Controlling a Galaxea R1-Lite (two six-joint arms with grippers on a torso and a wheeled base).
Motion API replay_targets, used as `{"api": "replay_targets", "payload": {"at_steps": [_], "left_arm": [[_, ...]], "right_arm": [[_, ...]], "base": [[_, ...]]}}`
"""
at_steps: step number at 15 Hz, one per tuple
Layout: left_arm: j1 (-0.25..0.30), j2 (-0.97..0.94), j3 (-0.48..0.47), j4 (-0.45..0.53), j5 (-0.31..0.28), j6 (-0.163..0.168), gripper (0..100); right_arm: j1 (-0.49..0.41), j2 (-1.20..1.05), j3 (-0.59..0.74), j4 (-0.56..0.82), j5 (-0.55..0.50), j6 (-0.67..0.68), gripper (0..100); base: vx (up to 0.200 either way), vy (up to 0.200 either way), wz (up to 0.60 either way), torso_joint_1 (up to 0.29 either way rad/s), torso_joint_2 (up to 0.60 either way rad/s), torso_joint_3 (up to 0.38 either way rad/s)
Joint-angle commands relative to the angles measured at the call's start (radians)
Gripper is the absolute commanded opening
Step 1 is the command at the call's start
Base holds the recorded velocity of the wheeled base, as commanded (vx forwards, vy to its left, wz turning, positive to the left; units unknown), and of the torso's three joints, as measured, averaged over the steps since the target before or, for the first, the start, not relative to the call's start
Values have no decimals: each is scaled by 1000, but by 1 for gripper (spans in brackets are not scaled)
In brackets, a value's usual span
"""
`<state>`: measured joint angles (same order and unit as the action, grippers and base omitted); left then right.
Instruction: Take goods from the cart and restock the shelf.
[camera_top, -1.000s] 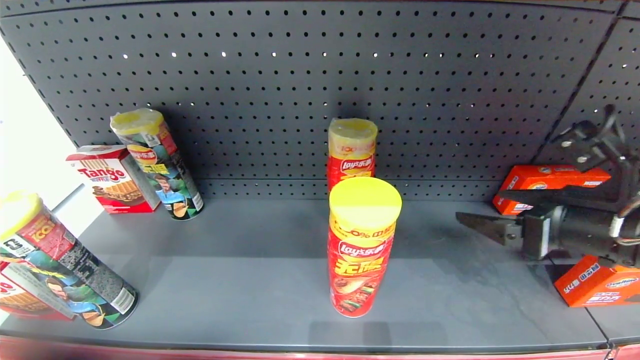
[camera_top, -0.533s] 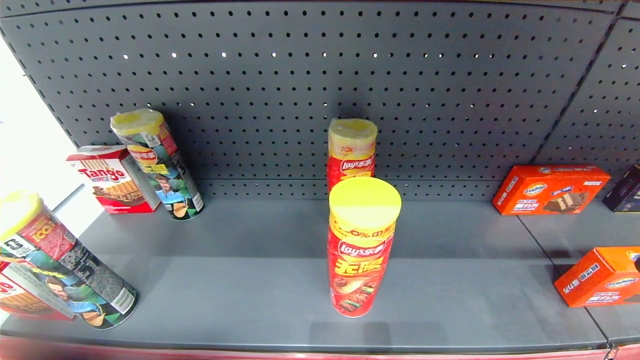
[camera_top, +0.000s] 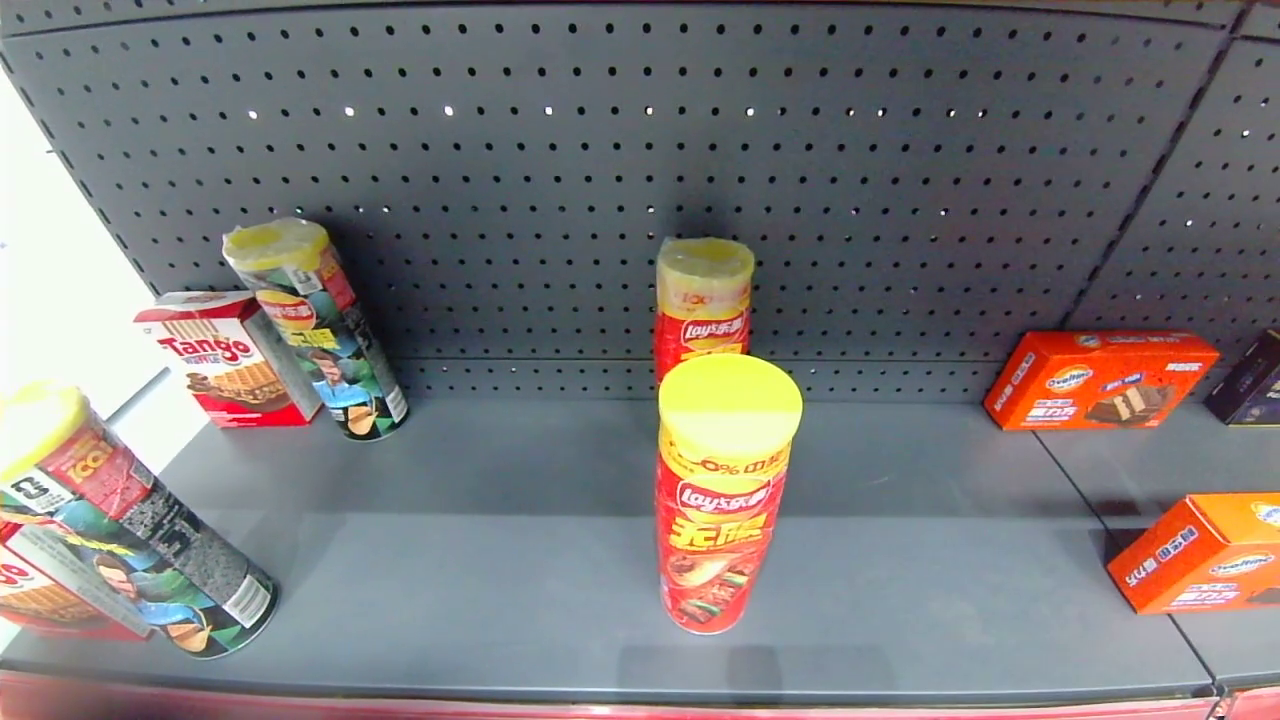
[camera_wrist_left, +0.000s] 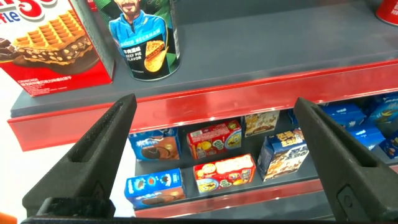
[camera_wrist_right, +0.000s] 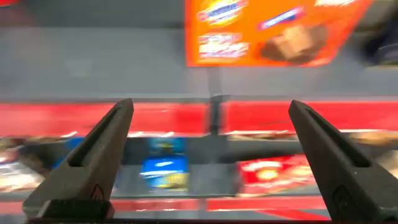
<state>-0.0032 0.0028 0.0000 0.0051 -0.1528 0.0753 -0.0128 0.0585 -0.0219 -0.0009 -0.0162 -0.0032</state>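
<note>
Two red chip cans with yellow lids stand in a row at the middle of the grey shelf (camera_top: 480, 560): the front chip can (camera_top: 722, 495) and the back chip can (camera_top: 703, 300) by the pegboard. My left gripper (camera_wrist_left: 214, 155) is open and empty, below and in front of the shelf's red edge (camera_wrist_left: 249, 87), near a dark chip can (camera_wrist_left: 144, 34) and a wafer box (camera_wrist_left: 53, 46). My right gripper (camera_wrist_right: 211, 155) is open and empty, out in front of the red edge (camera_wrist_right: 124, 118) below an orange box (camera_wrist_right: 273, 31).
On the shelf's left stand two dark chip cans (camera_top: 312, 325) (camera_top: 130, 530) and two red wafer boxes (camera_top: 225, 355). Orange boxes (camera_top: 1100, 378) (camera_top: 1195, 550) lie at the right. A lower shelf holds small snack boxes (camera_wrist_left: 214, 140).
My right gripper, which reached over the shelf's right side one second ago, has withdrawn out of the head view. The goods on the shelf have not moved.
</note>
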Motion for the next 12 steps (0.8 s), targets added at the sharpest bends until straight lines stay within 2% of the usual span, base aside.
{"api": "replay_targets", "payload": {"at_steps": [1, 12], "left_arm": [[0, -1, 0, -1, 1, 0, 100], [0, -1, 0, -1, -2, 6, 100]], "right_arm": [[-3, -54, 22, -1, 7, 0, 100], [-1, -54, 22, -1, 13, 0, 100]], "base": [[0, 0, 0, 0, 0, 0], [0, 0, 0, 0, 0, 0]]}}
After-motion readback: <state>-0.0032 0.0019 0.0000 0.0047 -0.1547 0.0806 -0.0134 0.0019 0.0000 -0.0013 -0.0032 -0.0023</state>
